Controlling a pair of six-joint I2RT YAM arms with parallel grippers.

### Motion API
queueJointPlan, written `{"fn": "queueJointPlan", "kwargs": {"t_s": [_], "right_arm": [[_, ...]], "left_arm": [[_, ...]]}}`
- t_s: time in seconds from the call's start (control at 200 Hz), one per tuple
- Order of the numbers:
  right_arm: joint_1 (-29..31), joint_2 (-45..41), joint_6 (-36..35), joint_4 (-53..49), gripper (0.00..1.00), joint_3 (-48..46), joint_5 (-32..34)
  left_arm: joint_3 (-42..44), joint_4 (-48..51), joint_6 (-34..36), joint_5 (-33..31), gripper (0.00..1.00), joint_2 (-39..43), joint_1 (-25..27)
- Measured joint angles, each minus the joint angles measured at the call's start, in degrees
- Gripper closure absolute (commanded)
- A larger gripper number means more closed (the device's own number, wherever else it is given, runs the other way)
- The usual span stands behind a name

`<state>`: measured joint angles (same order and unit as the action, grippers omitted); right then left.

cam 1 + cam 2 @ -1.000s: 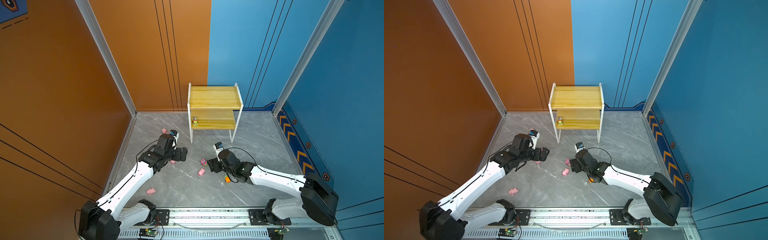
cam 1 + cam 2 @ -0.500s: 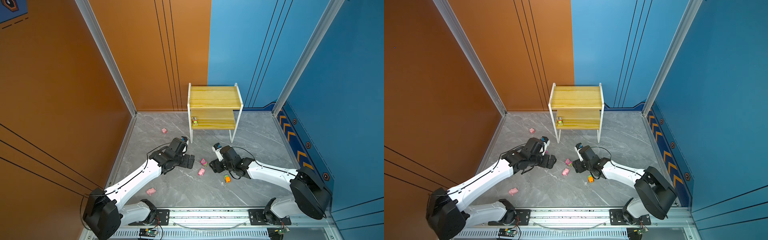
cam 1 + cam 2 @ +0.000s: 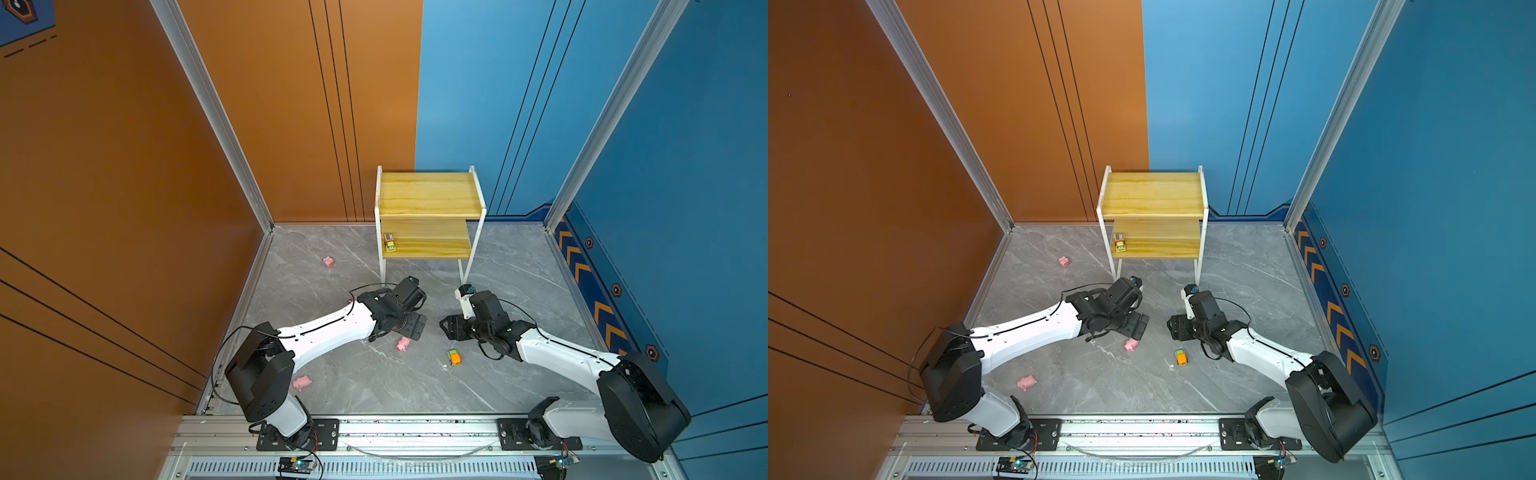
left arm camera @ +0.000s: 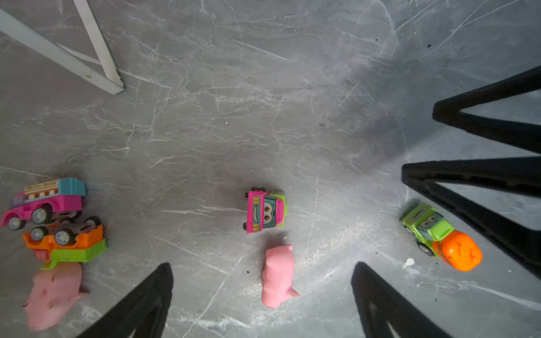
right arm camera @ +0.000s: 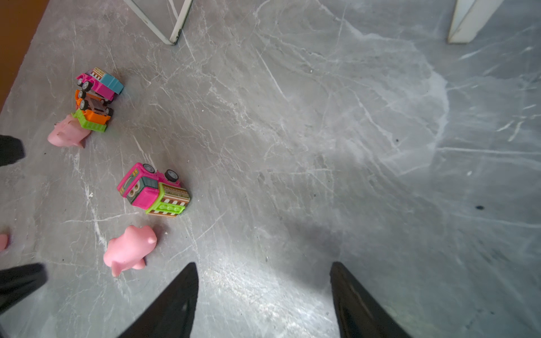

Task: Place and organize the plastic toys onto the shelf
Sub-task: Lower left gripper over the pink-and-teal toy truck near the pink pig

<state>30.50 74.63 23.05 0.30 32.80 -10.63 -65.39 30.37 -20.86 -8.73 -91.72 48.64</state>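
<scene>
The gray marble worktop (image 3: 374, 386) holds the shelf (image 3: 428, 195), four loose pink pigs (image 3: 328, 261) (image 3: 402, 344) (image 3: 302, 382) and four toy trucks. One small truck (image 3: 390, 243) sits on the shelf's lower board, at its left end.

The floor (image 3: 365, 386) is gray stone with thin white cracks like marble. On one side stands a big orange wall (image 3: 124, 166) with thin black lines on it. On the other side stands a blue wall (image 3: 685, 187), also with thin black lines. Silver metal posts (image 3: 208, 112) run up where the walls meet. Low on the blue wall there is a dark strip with orange arrow shapes (image 3: 598, 307). A silver metal rail (image 3: 415, 432) lies along the near edge of the floor. The light is bright and even, with soft shadows.
</scene>
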Motion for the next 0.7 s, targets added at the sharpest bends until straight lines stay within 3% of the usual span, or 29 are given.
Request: {"fn": "queueJointPlan", "kwargs": {"t_s": [0.596,0.701], "right_arm": [[-3.5,-3.7,0.8,2.6,0.27,-4.2,-4.8],[-3.5,-3.7,0.8,3.5,0.27,-4.3,-5.3]], "left_arm": [[0.7,-7.8,2.0,8.6,0.13,-7.4,-5.1],[1.9,-10.3,2.0,10.6,0.21,-7.4,-5.9]]}}
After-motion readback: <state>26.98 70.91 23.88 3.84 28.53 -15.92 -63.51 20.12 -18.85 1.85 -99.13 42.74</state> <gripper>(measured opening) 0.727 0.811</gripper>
